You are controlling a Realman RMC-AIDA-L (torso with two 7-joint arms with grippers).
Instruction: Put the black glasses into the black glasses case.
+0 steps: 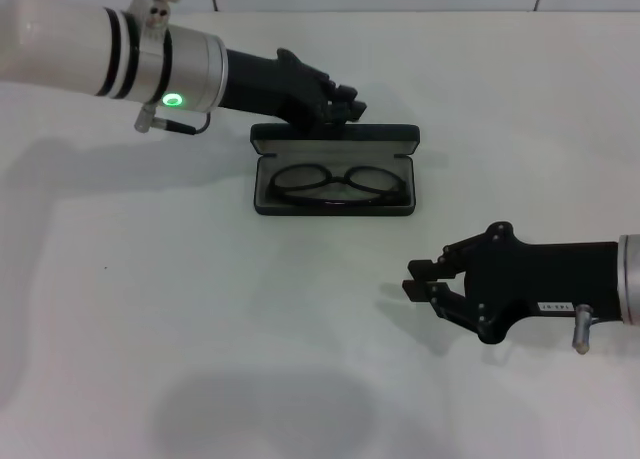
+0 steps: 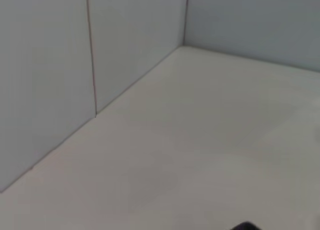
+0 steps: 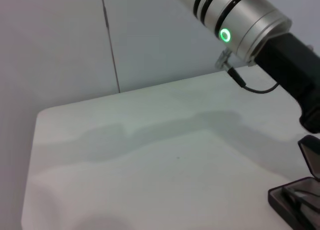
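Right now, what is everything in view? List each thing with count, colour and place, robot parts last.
black glasses case: one, black, lid open, on the table's far middle.
black glasses: one pair, black frame, lying inside the case's base.
table: one, white, under everything.
wall panels: pale grey, behind the table.
left gripper: one, black, at the far edge of the case's open lid; whether it touches cannot be told.
right gripper: one, black, jaws apart and empty, over bare table nearer the robot than the case, on the right.
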